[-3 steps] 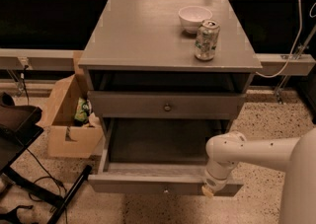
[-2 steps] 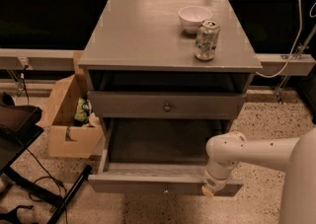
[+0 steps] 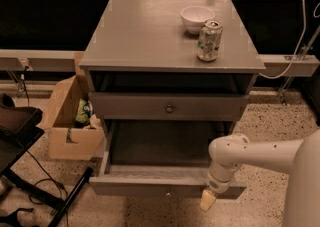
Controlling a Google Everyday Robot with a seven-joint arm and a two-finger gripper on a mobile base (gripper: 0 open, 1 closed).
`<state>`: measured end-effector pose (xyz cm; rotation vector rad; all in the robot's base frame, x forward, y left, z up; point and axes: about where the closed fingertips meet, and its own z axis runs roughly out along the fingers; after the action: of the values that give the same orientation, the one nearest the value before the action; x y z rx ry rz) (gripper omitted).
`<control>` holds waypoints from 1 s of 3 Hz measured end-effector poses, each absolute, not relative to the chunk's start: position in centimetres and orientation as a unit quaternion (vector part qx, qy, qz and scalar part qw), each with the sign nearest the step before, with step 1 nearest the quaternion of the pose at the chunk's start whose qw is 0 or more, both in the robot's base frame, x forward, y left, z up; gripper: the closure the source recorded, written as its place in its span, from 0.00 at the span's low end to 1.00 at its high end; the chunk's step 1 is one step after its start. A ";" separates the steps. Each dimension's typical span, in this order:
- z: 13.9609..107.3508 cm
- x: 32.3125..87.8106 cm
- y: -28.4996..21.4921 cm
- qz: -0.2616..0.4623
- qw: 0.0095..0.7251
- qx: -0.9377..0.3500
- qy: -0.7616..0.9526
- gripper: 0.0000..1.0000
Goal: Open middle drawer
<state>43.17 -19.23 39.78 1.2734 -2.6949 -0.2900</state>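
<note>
The grey cabinet (image 3: 150, 31) has a closed upper drawer front (image 3: 130, 107) with a small round knob (image 3: 170, 107). Below it the middle drawer (image 3: 150, 187) stands pulled far out, its inside dark and showing nothing in it, its knob (image 3: 167, 191) at the centre of its front. The lowest drawer is hidden beneath it. My white arm (image 3: 250, 153) comes in from the right. The gripper (image 3: 208, 199) hangs at the right end of the pulled-out drawer's front, its tan tip just below the front's lower edge.
A white bowl (image 3: 197, 18) and a drink can (image 3: 209, 40) stand on the cabinet top at the right. An open cardboard box (image 3: 70, 121) sits on the floor to the left. A dark stand with cables (image 3: 30, 171) is at the lower left.
</note>
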 end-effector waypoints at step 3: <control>39.9 43.2 -19.2 -0.097 0.073 0.424 -0.897 0.00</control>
<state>43.17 -19.23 39.88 1.2734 -2.6948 -0.2901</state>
